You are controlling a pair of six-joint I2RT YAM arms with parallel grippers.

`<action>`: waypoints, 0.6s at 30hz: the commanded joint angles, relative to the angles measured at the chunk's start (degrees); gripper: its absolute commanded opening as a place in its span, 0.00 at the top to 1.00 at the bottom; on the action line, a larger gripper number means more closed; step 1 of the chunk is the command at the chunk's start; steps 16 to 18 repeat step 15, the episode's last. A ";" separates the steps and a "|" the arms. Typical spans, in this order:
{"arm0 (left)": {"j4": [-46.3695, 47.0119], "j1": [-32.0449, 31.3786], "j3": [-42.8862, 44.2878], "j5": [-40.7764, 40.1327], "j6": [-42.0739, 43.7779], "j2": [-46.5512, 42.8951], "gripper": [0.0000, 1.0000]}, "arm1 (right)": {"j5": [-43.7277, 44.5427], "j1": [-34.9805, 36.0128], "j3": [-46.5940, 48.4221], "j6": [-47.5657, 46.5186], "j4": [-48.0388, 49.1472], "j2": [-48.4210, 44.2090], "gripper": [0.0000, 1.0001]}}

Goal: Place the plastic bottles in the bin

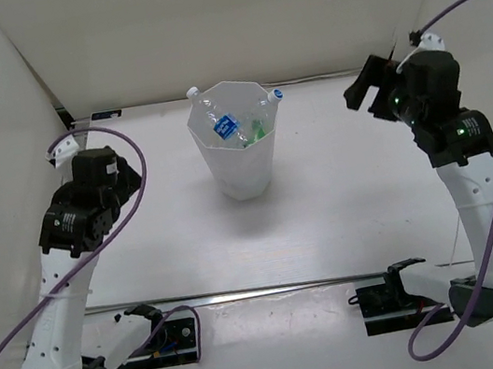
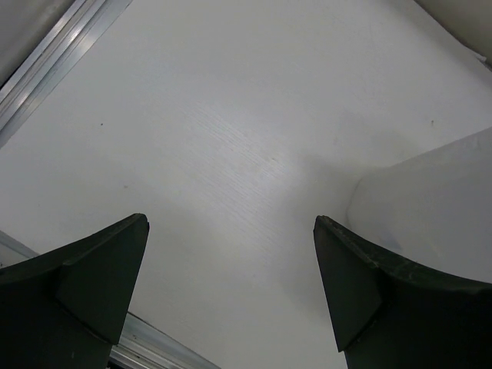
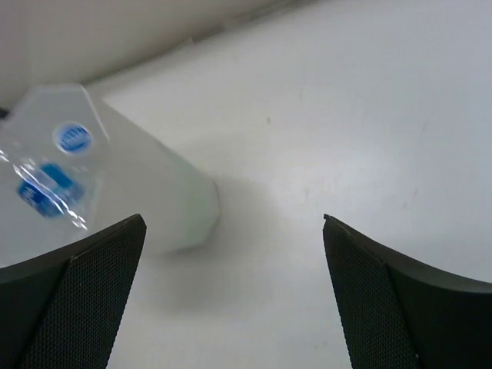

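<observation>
Although an arm stands on either side of it, the tall white faceted plastic bin [image 1: 244,168] with the octagonal rim is touched by neither. It sits upright on the white table [image 1: 352,195], toward the far edge and roughly midway between the left and right edges. The small plastic bottles [image 1: 229,127] lie jumbled inside it; a blue-and-white label [image 1: 223,129] shows in the middle of the heap; a green bottle [image 1: 259,129] rests beside it toward the right wall; a clear bottle neck [image 1: 194,93] pokes above the rim at the far left; a blue cap [image 1: 278,94] leans over the rim at the far right. How many bottles are in there I cannot tell through the tangle of clear plastic.

The left gripper [image 2: 231,231] hangs over bare table toward the left edge, its two dark fingers spread wide with nothing between them; a white wall of the bin shows just off to its side. The right gripper [image 3: 233,223] is raised toward the far right corner, well apart from the bin; its jaws gape just as wide and are empty.
</observation>
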 commanded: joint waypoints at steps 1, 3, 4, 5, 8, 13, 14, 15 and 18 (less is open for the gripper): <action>3.54 0.18 -7.46 -6.42 -5.04 -4.71 0.00 | -12.91 -4.37 -7.21 2.28 -4.22 -2.18 0.01; 6.35 0.18 -11.88 -10.12 -6.72 -9.02 0.00 | -15.29 -6.49 -9.25 2.28 -5.46 -2.19 0.01; 9.06 0.18 -15.12 -10.91 -6.72 -10.25 0.00 | -16.17 -8.50 -10.05 2.28 -6.68 -2.19 0.01; 10.22 0.18 -16.46 -12.05 -7.24 -11.31 0.00 | -16.88 -9.22 -11.88 2.28 -7.22 -2.19 0.01; 11.02 0.18 -19.81 -14.34 -11.62 -12.81 0.00 | -14.07 -9.75 -14.53 2.89 -7.84 -2.72 0.01; 8.47 0.18 -20.34 -19.97 -17.53 -12.12 0.00 | -16.18 -10.37 -14.46 4.04 -7.31 -0.45 0.01; 8.47 0.18 -20.34 -20.76 -17.53 -12.11 0.00 | -16.18 -10.37 -13.84 4.04 -7.31 0.17 0.01; 8.47 0.18 -20.34 -21.29 -18.40 -11.41 0.00 | -16.18 -10.37 -13.14 4.04 -7.31 1.05 0.01; 8.47 0.18 -20.34 -21.29 -18.40 -11.41 0.00 | -16.18 -10.37 -13.14 4.04 -7.31 1.05 0.01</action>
